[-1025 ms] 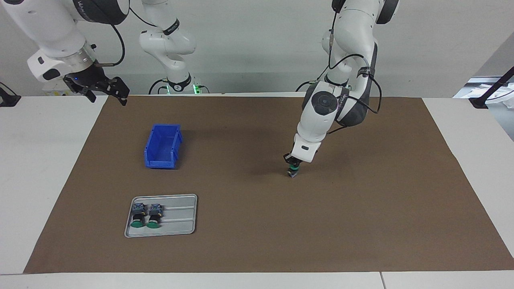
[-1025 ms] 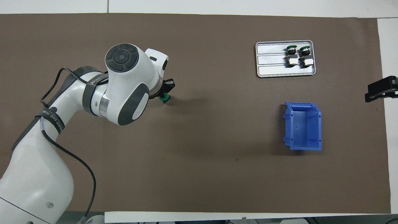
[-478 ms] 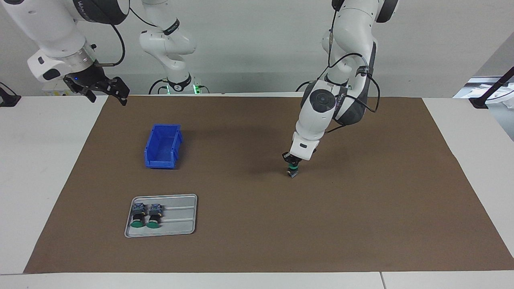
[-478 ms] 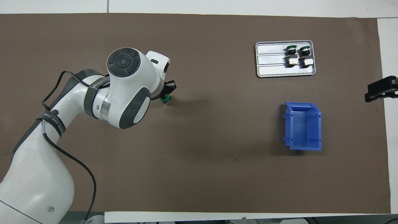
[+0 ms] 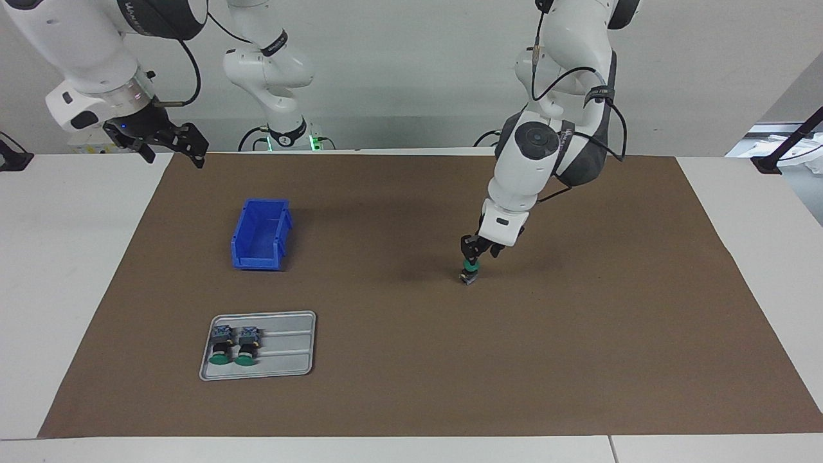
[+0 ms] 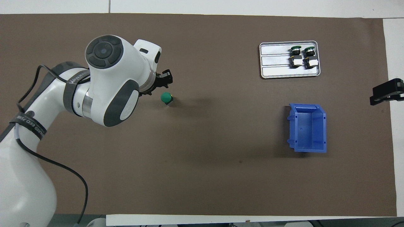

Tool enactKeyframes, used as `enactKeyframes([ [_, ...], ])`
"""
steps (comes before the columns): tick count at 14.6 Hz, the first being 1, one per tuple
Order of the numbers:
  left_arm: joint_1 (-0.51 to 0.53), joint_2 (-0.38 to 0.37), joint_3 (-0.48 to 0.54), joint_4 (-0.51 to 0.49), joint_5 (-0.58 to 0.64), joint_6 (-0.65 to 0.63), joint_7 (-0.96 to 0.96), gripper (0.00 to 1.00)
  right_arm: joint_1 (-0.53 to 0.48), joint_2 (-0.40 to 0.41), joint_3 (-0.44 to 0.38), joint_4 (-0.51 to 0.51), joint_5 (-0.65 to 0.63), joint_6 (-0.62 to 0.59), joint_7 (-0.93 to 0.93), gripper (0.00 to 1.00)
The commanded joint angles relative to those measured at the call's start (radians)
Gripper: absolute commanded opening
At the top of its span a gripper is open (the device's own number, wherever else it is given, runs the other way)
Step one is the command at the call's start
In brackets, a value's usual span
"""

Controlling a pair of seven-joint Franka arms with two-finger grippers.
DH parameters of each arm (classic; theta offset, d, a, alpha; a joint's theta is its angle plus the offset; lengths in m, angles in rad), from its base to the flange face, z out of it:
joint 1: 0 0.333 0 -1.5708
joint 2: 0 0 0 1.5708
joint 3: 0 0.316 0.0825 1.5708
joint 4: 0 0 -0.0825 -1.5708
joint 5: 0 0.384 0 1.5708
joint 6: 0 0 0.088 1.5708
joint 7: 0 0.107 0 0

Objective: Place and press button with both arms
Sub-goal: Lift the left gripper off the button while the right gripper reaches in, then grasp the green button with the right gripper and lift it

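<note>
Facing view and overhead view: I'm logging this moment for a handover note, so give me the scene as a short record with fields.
button: green-capped button stands upright on the brown mat, free of any grip
left tool: left tool open, just above the button
right tool: right tool open, waiting over the table corner at the right arm's end
tray: grey tray holds two more buttons, lying down
bin: blue bin, nearer to the robots than the tray
</note>
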Motion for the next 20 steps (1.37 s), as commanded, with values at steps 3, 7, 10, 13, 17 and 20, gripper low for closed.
enactKeyframes([
  [3,0.106,-0.047,0.004,0.013,0.016,-0.117,0.13,0.98,0.022,-0.007,0.015,-0.02,0.068,0.07,-0.051,0.99],
  [7,0.239,-0.095,0.007,0.008,0.016,-0.225,0.357,0.99,0.207,0.063,0.02,0.041,0.072,0.089,0.241,0.99],
  [10,0.342,-0.127,0.008,0.007,0.016,-0.298,0.529,0.99,0.346,0.155,0.021,0.104,0.117,0.141,0.558,0.99],
  [13,0.416,-0.174,0.01,0.001,0.017,-0.354,0.609,0.99,0.496,0.287,0.021,0.162,0.124,0.228,0.864,0.99],
  [17,0.451,-0.222,0.011,0.023,0.019,-0.452,0.635,0.99,0.682,0.619,0.02,0.483,0.114,0.273,1.307,0.99],
  [20,0.451,-0.221,0.008,0.115,0.028,-0.575,0.637,0.99,0.749,0.737,0.02,0.551,0.111,0.371,1.472,0.99],
])
